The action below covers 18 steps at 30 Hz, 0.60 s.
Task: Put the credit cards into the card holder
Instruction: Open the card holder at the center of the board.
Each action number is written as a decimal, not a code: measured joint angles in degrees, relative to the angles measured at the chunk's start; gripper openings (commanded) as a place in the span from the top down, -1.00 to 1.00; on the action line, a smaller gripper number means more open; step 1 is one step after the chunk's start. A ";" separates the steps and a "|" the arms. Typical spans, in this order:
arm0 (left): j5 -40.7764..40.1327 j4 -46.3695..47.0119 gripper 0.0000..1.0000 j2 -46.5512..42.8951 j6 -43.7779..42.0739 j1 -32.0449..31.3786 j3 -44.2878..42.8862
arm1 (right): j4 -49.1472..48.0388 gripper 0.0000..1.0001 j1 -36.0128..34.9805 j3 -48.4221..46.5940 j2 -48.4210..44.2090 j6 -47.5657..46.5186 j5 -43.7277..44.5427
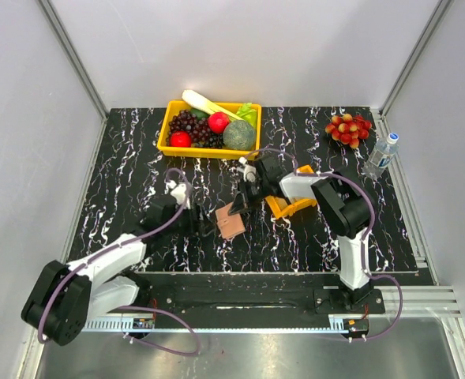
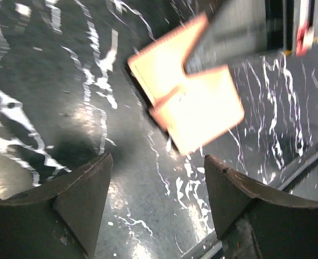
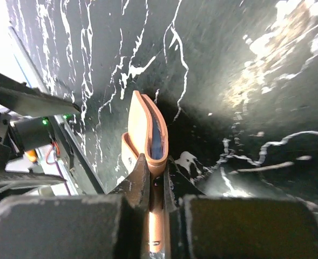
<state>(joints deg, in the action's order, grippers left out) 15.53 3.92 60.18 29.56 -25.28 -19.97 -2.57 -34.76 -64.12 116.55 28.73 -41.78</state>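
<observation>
Card holder (image 1: pixel 232 223), tan and partly open, is held near the middle of the black marbled surface (image 1: pixel 121 174). The right end effector (image 3: pixel 156 174) has it pinched at one edge, fingers narrowed tight on the leather. Just left of it, the left end effector (image 2: pixel 156 181) is spread wide and grips nothing, its fingers pointing at the holder. An orange tray (image 1: pixel 283 209) lies just right of it, and a yellow fruit bin (image 1: pixel 169 146) stands at the far side.
</observation>
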 measured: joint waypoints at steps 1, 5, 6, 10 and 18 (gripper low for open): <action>0.35 -0.31 -0.45 0.63 -0.90 -1.49 -0.31 | 4.04 1.00 0.85 -2.36 0.37 -3.39 -0.22; 1.05 -1.29 -0.49 5.57 -4.48 -7.98 -2.45 | 18.29 1.00 2.19 -11.76 3.06 -15.52 -1.62; 1.27 -1.60 -0.50 6.93 -5.40 -9.31 -3.30 | 21.44 0.99 2.12 -13.44 3.67 -18.18 -1.95; 1.09 -2.45 -0.51 9.49 -8.07 -10.71 -6.29 | 33.29 0.98 1.81 -18.10 5.84 -28.17 -3.50; 4.52 -2.75 -0.43 18.29 -13.60 -10.80 -16.20 | 47.45 0.95 1.81 -21.11 6.45 -40.61 -4.90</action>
<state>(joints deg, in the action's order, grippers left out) 20.05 1.17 78.48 15.97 -36.07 -36.16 44.88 -32.95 -85.23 123.00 -11.88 -46.68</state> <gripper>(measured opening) 0.741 0.091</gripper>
